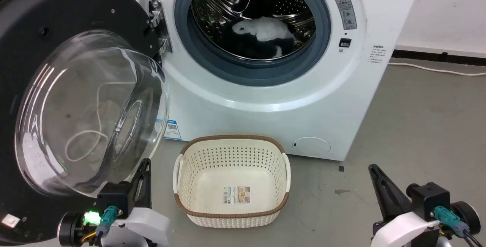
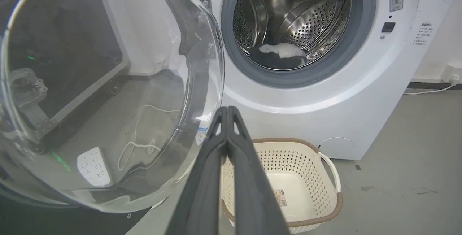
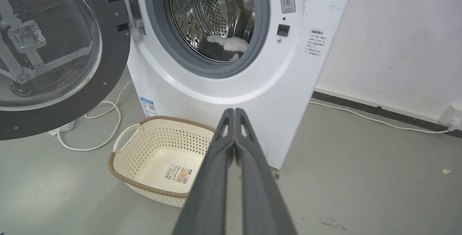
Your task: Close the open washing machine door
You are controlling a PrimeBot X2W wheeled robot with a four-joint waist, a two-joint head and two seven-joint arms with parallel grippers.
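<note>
Up at 12 o'clock in the head view sits the washing machine (image 1: 265,110), a big white front-loader with its mouth wide open. The washing machine door (image 1: 57,11) is swung right out on the hinge (image 1: 157,23) at the machine's 9 o'clock side. It takes up the whole 9 to 10 o'clock part of that view, black ring facing the robot and clear glass bowl (image 1: 91,114) bulging out. Inside the steel drum (image 1: 224,0) there's a heap of white and dark fluffy laundry (image 1: 265,32).

On the grey floor (image 1: 417,125) at 6 o'clock, just in front of the machine, stands a cream perforated basket (image 1: 231,156) with a brown rim.

The left gripper (image 2: 227,109) is at 7 o'clock, its 2 fingers pressed together on nothing, tips near the bowl's lower edge. Can't tell if they touch it. The right gripper (image 3: 234,111) is at 5 o'clock, fingers together too, gripping nothing, well apart from the door. There's a small blue label (image 1: 172,127) low on the machine's front.
</note>
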